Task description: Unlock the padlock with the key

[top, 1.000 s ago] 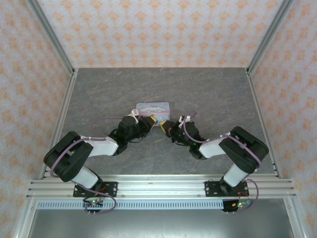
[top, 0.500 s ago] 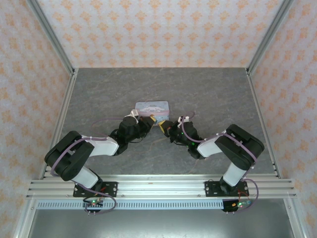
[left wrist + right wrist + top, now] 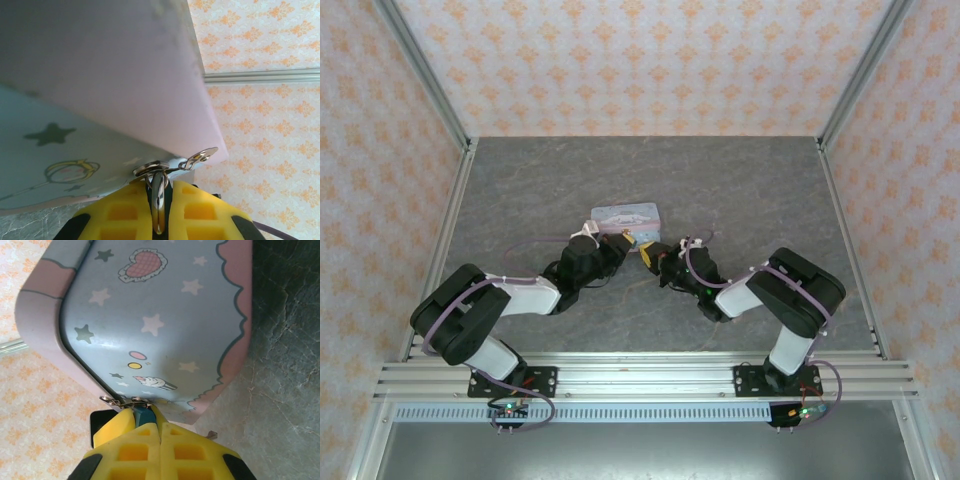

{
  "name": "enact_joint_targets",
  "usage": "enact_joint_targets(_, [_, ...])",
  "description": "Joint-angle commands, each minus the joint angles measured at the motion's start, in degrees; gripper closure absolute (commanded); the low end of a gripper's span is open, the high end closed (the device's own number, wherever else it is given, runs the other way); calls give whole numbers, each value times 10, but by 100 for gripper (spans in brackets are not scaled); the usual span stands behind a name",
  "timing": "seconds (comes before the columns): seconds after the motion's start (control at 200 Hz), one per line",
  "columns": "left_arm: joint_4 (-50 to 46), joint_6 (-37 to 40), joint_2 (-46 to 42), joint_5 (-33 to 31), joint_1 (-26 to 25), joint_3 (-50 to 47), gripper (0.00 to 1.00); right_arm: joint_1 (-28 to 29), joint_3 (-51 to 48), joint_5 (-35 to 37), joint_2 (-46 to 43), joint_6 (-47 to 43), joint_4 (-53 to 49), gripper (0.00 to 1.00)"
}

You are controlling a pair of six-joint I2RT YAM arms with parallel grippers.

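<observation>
In the left wrist view my left gripper (image 3: 160, 184) is shut on the padlock (image 3: 159, 202), its thin silvery shackle seen edge-on between the yellow fingers. A small ring with a second silvery tab (image 3: 202, 156) hangs at its tip, against the tin's edge. My right gripper (image 3: 143, 411) is shut with nothing seen between its fingers; the padlock's dark teal body shows beyond their tips, between the left gripper's yellow fingers. The padlock's metal top (image 3: 131, 401) touches the tin's lower edge. From above, the left gripper (image 3: 621, 240) and the right gripper (image 3: 653, 251) meet tip to tip just in front of the tin.
The pastel blue tin (image 3: 625, 214) with pink sides lies mid-table right behind both grippers, and I see its printed lid (image 3: 165, 320) close up. Aluminium rails edge the table.
Both grippers and the tin have shifted slightly to the left. The right arm's elbow has swung left. Both grips stay shut.
</observation>
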Motion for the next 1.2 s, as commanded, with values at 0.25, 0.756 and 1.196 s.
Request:
enact_joint_targets(0.25, [53, -10, 2, 31, -31, 19, 100, 4, 36, 6, 2, -14, 40, 100])
enact_joint_targets(0.756, [49, -36, 24, 8, -54, 24, 100, -2, 49, -8, 43, -27, 56, 100])
enact_joint_targets(1.196, [-66, 6, 16, -48, -29, 34, 100, -47, -41, -35, -108, -130, -108, 55])
